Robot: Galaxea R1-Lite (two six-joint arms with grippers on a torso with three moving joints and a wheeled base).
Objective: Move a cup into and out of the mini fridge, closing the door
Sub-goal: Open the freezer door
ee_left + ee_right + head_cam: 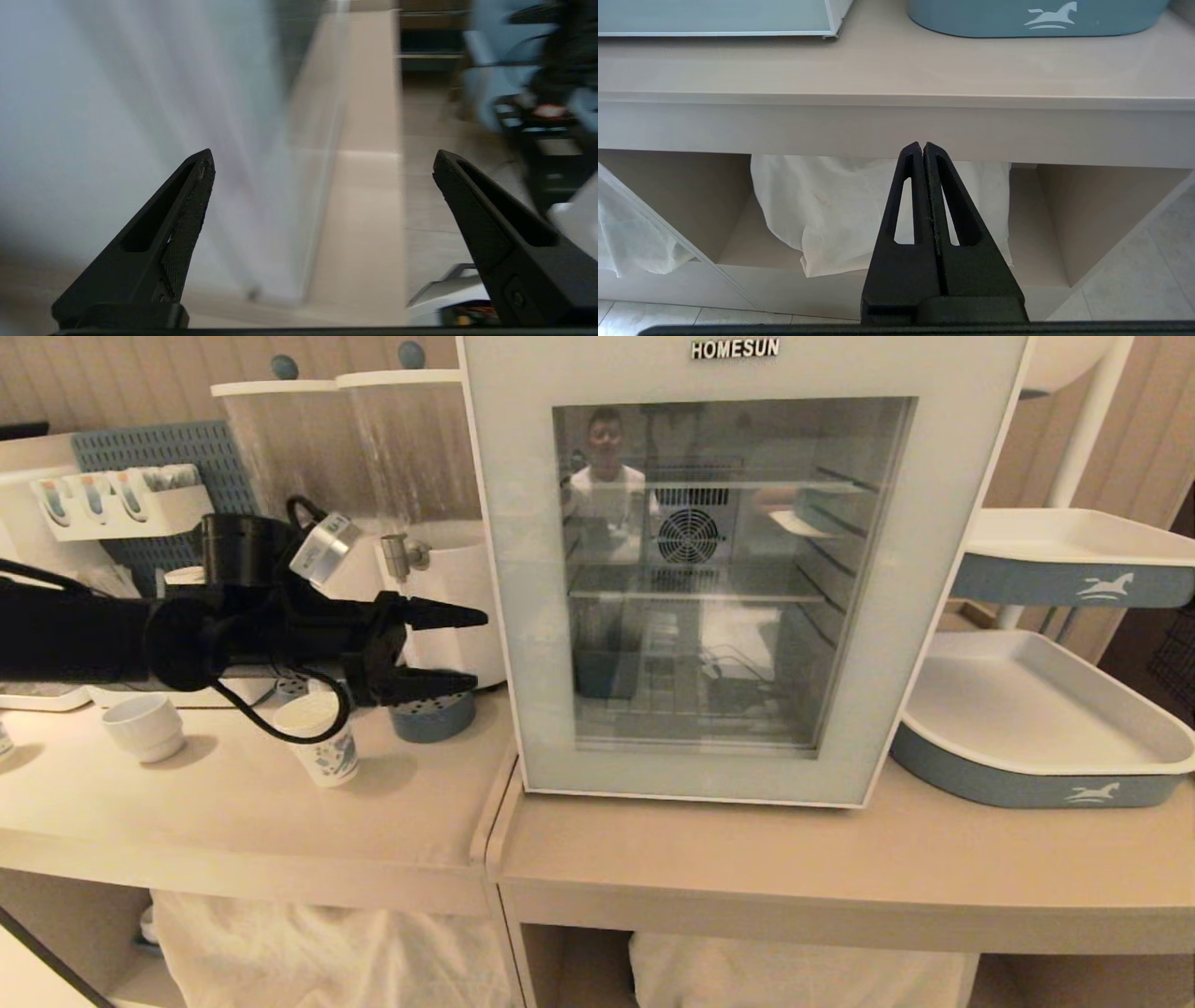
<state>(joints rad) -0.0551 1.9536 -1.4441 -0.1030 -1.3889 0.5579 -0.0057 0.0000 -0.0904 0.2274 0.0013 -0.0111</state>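
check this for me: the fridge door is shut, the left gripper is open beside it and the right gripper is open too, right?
Not quite. The right gripper is shut: the right wrist view shows its two fingers pressed together, parked low in front of the counter. The rest holds: in the head view the door of the mini fridge is closed, and the left gripper is open beside it.

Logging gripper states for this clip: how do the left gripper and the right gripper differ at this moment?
The left gripper has its fingers spread wide; the right gripper has its fingers pressed together. The left gripper is raised above the counter, pointing at the left side of the mini fridge; the right gripper sits low in front of the counter edge, aimed at the open shelf below. Both are black with tapered, cut-out fingers, and neither holds anything.
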